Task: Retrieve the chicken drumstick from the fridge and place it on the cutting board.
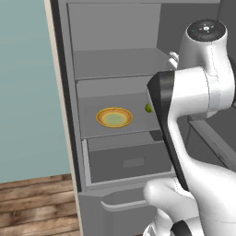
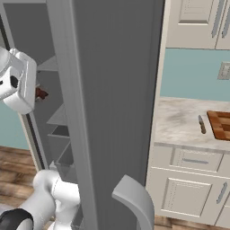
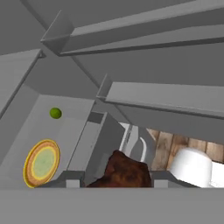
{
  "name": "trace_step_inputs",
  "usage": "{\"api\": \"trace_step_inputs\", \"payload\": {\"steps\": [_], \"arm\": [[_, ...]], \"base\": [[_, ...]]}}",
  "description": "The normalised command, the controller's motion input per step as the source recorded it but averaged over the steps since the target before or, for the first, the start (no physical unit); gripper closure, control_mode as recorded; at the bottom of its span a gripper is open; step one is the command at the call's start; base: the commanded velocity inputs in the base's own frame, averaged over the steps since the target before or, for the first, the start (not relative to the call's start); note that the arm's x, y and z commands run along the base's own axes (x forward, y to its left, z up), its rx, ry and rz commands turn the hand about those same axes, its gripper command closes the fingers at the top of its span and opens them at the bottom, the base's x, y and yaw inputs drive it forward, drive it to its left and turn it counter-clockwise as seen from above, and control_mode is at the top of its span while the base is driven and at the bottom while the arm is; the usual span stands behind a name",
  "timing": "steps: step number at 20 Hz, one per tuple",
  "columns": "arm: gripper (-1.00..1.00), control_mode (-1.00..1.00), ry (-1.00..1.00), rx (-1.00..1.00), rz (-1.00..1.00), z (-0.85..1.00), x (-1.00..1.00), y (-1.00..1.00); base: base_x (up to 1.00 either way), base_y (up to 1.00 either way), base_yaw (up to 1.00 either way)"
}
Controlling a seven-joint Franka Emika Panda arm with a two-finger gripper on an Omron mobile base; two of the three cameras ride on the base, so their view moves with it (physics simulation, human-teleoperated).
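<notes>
The fridge [image 1: 115, 73] stands open, grey inside, with its shelves stepped one above another. In the left base view, a teal wall and a strip of wooden floor lie to the left of the cabinet. On the middle shelf sits a round yellow-rimmed plate [image 1: 114, 117] with a pale green centre. To its right on the same shelf, well apart from the plate, a small green ball [image 1: 148, 108] shows at the edge of the arm. Below that shelf the pull-out drawer [image 1: 131, 161] is visible. The white arm crosses the right half of this view and reaches into the fridge.

In the hand view, the plate [image 3: 41, 162] lies at lower left with the green ball [image 3: 55, 113] above it. The chicken drumstick [image 3: 124, 173] sits at the bottom centre, a dark brown lump between the two finger tips of the gripper [image 3: 114, 180]. The tips stand close on either side of it, partly closed, and appear to have hold of it.

In the right base view, a small reddish-brown piece, the chicken drumstick [image 2: 41, 93], shows just beside the white hand inside the fridge, clear of the shelves. The thick fridge door [image 2: 112, 103] fills the middle. Further right, the marbled counter [image 2: 179, 123] carries a small brown-handled knife [image 2: 202, 124]. The checkered wooden cutting board [image 2: 221, 124] lies just to the right of the knife, at the picture's edge.
</notes>
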Motion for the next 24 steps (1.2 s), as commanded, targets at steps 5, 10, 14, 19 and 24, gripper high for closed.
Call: {"api": "trace_step_inputs", "payload": {"steps": [5,10,14,19,24], "arm": [[1.00,-1.00,0.00,0.00,0.00,0.00,-0.03,0.00],[1.00,-1.00,0.03,0.00,0.00,-0.04,-0.40,0.03],[1.00,1.00,0.03,0.00,0.00,-0.07,-0.20,0.03],[1.00,1.00,0.00,0.00,0.00,0.00,0.00,0.00],[1.00,1.00,0.00,0.00,0.00,0.00,0.00,0.00]], "base": [[0.00,0.00,0.00],[0.00,0.00,0.00],[-0.70,0.12,0.00],[-0.92,0.35,-0.03],[-0.79,0.48,-0.28]]}}
